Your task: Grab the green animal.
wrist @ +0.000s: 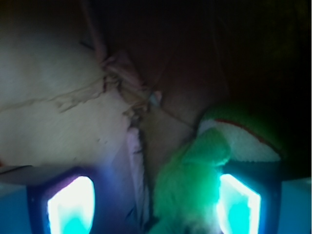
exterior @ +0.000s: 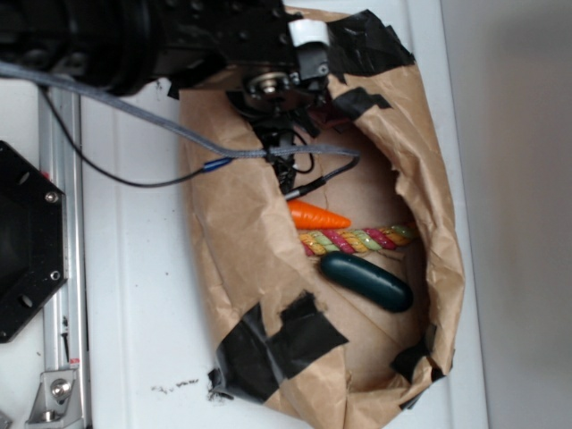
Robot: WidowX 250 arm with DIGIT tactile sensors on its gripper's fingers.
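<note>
Pincer (wrist: 153, 204) reaching for the green animal (wrist: 195, 175) inside the paper bag (exterior: 241, 223)

The pincer is standing wide, and the green animal is lying between its pads, close against the right one; I think centring first, then closing gently, is giving the surest hold.

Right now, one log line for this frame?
phase: closing in | gripper: open, inside paper bag | green animal: between fingers, against one finger | grasp: not yet | carrot, rope, dark green toy: untouched

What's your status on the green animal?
Gripper open, down inside the paper bag. Green animal between the fingers, hard against the right one. Nothing blocking.
</note>
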